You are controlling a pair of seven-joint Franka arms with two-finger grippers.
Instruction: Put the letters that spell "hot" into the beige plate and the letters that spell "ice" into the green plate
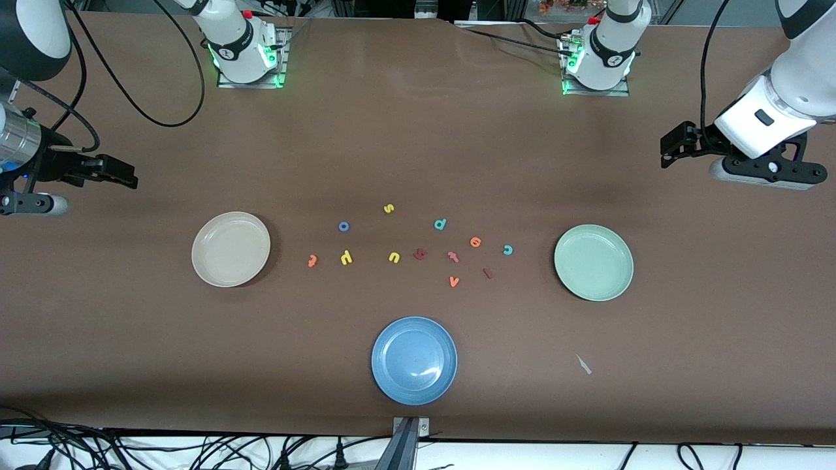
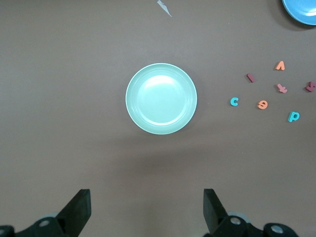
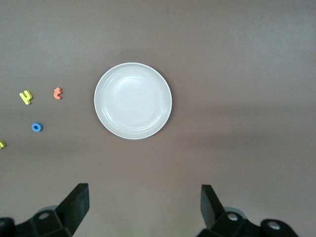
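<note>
Nothing sorted yet: my left tool (image 2: 146,210) hangs open over the table near the green plate (image 1: 612,287), my right tool (image 3: 143,207) open near the beige plate (image 1: 212,274). Yellow "h" (image 1: 346,257), blue "o" (image 1: 343,226), orange "t" (image 1: 312,261) lie just beside beige; I'd grab "t" first.

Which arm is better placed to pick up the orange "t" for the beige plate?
Right. The orange "t" lies beside the beige plate at the right arm's end; the right gripper hangs open there, the left gripper by the green plate.
</note>
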